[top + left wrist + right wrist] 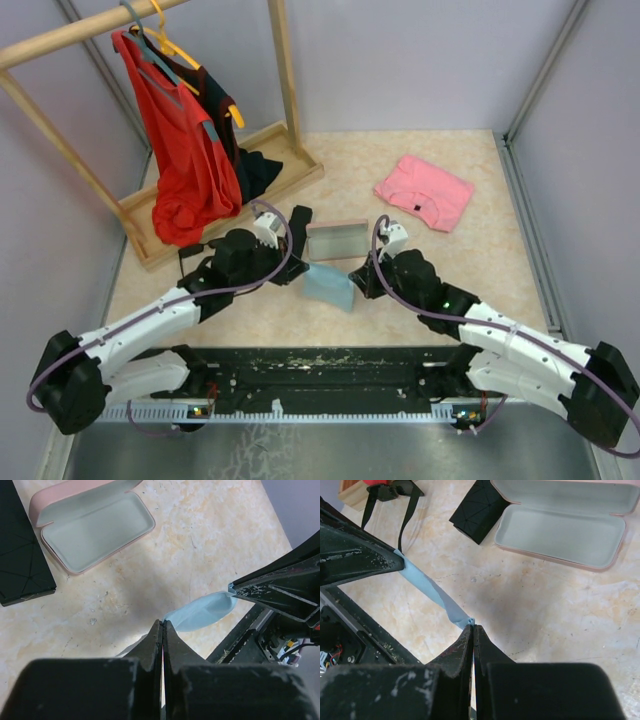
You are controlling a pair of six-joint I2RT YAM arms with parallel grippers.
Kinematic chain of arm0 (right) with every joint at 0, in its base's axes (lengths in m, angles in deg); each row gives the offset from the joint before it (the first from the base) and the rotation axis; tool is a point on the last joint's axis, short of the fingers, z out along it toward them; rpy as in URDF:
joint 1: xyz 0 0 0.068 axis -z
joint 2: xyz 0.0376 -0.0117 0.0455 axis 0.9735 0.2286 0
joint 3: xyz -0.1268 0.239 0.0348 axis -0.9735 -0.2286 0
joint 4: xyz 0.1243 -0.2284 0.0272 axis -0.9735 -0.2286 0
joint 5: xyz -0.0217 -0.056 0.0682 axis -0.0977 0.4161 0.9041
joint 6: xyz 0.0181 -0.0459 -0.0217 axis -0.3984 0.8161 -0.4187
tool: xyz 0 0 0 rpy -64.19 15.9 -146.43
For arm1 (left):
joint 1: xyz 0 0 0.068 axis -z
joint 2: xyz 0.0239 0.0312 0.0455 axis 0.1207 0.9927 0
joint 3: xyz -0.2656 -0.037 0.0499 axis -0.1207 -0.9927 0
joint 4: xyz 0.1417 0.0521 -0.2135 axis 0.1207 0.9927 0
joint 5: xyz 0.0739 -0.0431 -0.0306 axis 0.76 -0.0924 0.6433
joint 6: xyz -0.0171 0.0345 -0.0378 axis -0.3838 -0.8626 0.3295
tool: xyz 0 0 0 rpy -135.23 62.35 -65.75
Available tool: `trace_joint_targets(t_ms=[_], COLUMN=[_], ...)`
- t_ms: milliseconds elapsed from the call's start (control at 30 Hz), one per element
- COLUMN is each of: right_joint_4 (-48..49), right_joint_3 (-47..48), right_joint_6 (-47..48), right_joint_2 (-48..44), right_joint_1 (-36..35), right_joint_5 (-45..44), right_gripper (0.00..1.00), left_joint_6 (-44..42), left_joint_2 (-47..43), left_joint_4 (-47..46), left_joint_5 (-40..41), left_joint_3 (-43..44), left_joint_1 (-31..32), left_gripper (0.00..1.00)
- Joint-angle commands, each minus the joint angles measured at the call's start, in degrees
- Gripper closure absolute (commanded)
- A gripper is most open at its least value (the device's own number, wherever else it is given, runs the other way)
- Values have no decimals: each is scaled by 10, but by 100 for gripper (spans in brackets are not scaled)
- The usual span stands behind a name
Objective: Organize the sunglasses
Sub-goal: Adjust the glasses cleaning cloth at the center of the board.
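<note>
A light blue cloth [328,285] hangs stretched between my two grippers above the table. My left gripper [163,622] is shut on one corner of the cloth [202,612]. The right gripper [472,626] is shut on the opposite corner of the same cloth [427,587]. One pair of sunglasses [392,490], black-framed with its arms unfolded, lies by the wooden rack base at the top left of the right wrist view. The open pink case [337,240] sits empty just beyond the cloth. A closed black case [298,217] lies to its left. No reddish-brown pair shows.
A wooden clothes rack [285,80] with a red garment [185,150] and dark clothes stands at the back left. A folded pink garment [424,190] lies at the back right. Grey walls close in both sides.
</note>
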Motion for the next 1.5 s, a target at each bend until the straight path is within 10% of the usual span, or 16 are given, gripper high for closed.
trace_joint_targets(t_ms=[0,500,1467], right_joint_4=[-17,-144,144], right_joint_3=[44,75,28], right_joint_6=[26,-72,83], right_joint_2=[-17,-10,263], right_joint_1=[3,3,127], right_joint_5=[5,115,54], right_gripper=[100,100,100], left_joint_6=[-32,16,-102], left_joint_2=[-13,-30,275], left_joint_4=[52,193,-137], left_joint_5=[29,113,153], left_joint_3=[31,74,54], left_joint_1=[26,126,51], left_gripper=[100,100,100])
